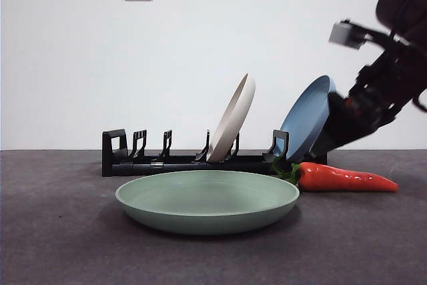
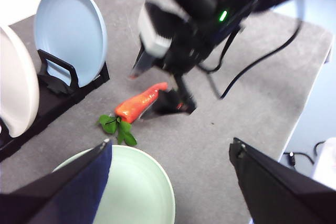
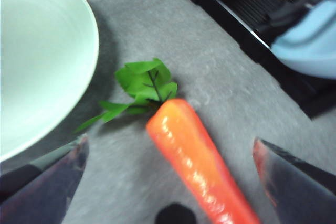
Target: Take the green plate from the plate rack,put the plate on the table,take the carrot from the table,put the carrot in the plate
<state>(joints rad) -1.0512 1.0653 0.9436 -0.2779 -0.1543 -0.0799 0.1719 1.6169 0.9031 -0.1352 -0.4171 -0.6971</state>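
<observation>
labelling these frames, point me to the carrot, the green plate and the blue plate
carrot (image 3: 197, 158): right wrist view, on its orange body.
green plate (image 1: 207, 195): front view, on the inner floor near the middle.
blue plate (image 2: 71, 24): left wrist view, on its face, above the rack's prong.

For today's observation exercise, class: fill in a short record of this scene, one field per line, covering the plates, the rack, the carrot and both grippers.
green plate: flat on the table, in front of the rack
rack: holds a white plate and a blue plate, both leaning upright
carrot: lying on the table beside the green plate, leaves toward it
right gripper: open, jaws either side of the carrot, just above it
left gripper: open, holding nothing, over the green plate's edge
carrot in plate: not yet
</observation>
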